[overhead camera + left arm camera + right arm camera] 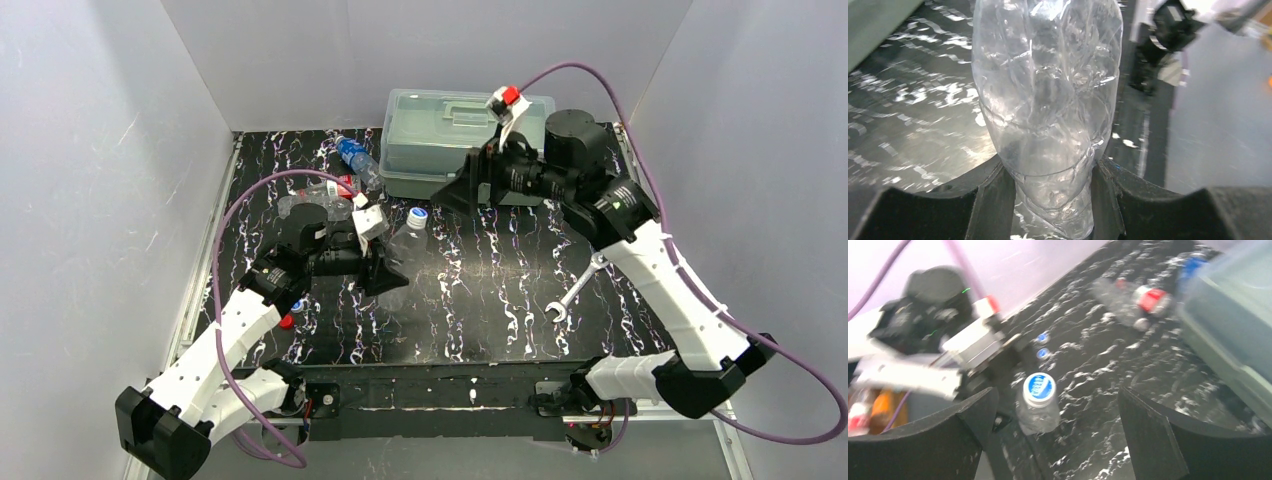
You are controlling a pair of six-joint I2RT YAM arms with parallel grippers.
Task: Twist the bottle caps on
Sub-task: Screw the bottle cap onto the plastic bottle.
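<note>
A plain clear bottle [405, 250] is held in the air over the table's middle left, with a blue and white cap [418, 214] on its neck. My left gripper [383, 268] is shut on its lower body; in the left wrist view the bottle [1048, 100] sits pinched between both fingers [993, 200]. My right gripper [450, 195] is open and empty, hovering right of and behind the cap. In the right wrist view the cap [1039, 388] shows between the wide-apart jaws. Two small blue caps [1043, 345] lie on the table beyond it. A red cap [287, 322] lies by the left arm.
A red-label bottle [325, 190] and a blue-label bottle [355, 160] lie at the back left. A large translucent lidded box [460, 140] stands at the back middle, just behind my right gripper. A silver wrench [575, 290] lies at the right.
</note>
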